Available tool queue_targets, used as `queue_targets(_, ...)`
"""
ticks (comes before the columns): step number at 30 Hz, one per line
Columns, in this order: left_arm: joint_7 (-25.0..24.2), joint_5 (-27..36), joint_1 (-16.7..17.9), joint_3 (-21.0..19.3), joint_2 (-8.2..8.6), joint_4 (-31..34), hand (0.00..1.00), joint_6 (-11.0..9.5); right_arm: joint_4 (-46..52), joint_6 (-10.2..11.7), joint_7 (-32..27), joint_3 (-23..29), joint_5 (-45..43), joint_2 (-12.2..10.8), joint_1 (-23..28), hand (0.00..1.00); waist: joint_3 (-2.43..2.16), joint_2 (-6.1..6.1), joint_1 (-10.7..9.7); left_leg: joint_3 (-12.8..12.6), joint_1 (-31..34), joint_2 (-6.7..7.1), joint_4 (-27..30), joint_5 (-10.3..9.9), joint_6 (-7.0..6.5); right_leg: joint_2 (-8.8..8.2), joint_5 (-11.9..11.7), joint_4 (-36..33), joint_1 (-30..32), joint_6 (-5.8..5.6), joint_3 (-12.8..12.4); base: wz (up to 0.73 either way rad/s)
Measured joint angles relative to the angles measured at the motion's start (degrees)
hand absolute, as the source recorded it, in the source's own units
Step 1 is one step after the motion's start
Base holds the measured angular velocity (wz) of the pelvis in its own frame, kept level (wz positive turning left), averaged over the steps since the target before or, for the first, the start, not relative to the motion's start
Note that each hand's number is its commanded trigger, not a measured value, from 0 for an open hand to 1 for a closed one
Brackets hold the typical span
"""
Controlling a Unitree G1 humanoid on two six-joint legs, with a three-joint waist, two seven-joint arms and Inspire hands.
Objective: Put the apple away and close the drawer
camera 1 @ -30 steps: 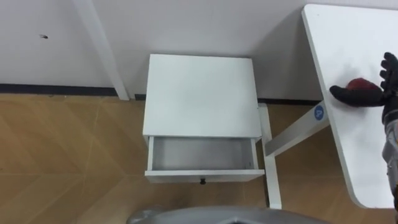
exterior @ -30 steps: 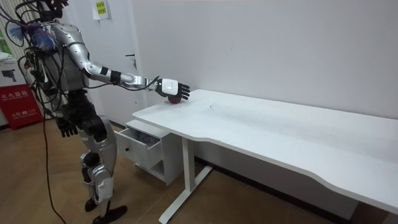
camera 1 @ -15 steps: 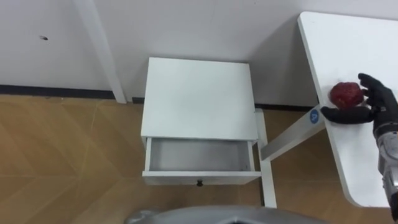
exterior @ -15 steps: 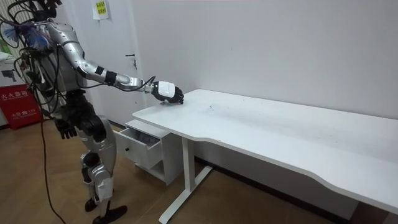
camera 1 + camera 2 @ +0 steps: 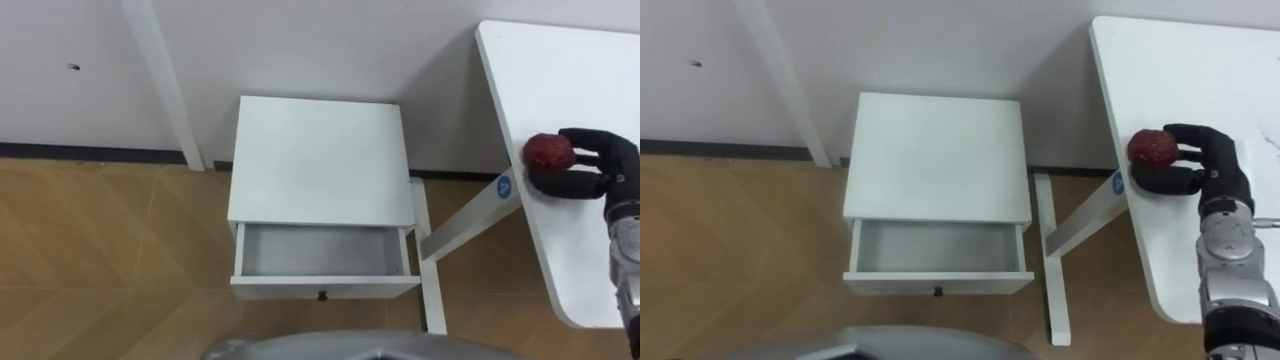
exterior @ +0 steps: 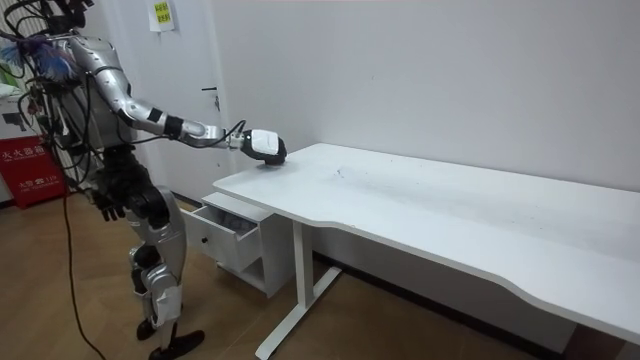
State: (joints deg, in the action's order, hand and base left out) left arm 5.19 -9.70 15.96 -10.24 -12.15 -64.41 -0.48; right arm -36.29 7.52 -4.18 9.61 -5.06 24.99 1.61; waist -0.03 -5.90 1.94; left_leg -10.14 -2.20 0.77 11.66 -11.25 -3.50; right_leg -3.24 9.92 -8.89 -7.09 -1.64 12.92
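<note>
Item: small round dark-red apple (image 5: 548,152), at the edge of the white desk (image 5: 570,70). I am judging it firm, smooth, light and bruisable. My right robot hand (image 5: 600,165) is curling its fingers round its middle, the best hold.

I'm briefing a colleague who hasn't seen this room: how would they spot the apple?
Find the white table to the right of the white cabinet with the open drawer. Near the table edge facing the cabinet is the apple, with the robot's black right hand curled round it. It is the only small, round, dark red thing there.
</note>
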Motion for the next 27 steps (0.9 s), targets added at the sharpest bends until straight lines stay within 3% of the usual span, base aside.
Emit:
queue_targets(8, -1.9, 0.0, -1.4, 3.0, -0.05, 0.0, 0.0, 0.5, 8.8, -1.4, 3.2, -8.2, -7.7, -1.7, -0.5, 1.0, 0.07, 0.59, 1.6, -0.3, 0.9, -0.04, 0.0, 0.0, 0.01, 0.05, -0.1, 0.0, 1.0, 0.18, -0.3, -0.03)
queue_targets(12, -1.9, 0.0, -2.5, 3.8, 0.21, -0.2, 0.0, 0.5, 14.1, -2.1, 5.7, -12.5, -13.6, -4.2, -0.3, 1.0, 0.69, 1.55, 3.1, -0.1, 1.2, 0.01, 0.4, 0.0, 0.0, 0.03, -0.1, 0.1, 1.2, 0.17, 0.0, 0.05)
queue_targets(16, -1.9, -0.1, -2.4, 4.1, 0.17, -0.2, 0.0, 0.6, 17.7, -2.2, 6.9, -15.6, -15.0, -5.8, -0.4, 1.0, 0.3, 2.79, 3.3, 0.8, 1.5, 0.11, 0.0, 0.1, 0.02, 0.02, -0.1, 0.2, 1.2, 0.17, 0.5, 0.12)
queue_targets(21, -1.9, -1.3, -2.7, 6.2, 0.37, 0.0, 0.0, 0.6, 18.3, -2.5, 8.8, -18.1, -16.2, -6.9, -0.5, 1.0, 0.25, 2.6, 3.7, 1.6, 1.6, 0.12, -0.1, 0.1, 0.04, -0.06, -0.1, 0.2, 1.1, 0.16, 1.6, 0.09)
queue_targets(27, -2.0, -1.2, -3.7, 7.0, 0.24, 0.2, 0.0, 0.4, 21.0, -2.8, 13.2, -22.1, -16.7, -8.4, -0.5, 1.0, 0.56, 2.05, 4.5, 1.6, 1.7, 0.12, -0.3, 0.1, 0.05, -0.22, -0.1, 0.3, 1.2, 0.16, 1.5, 0.0)
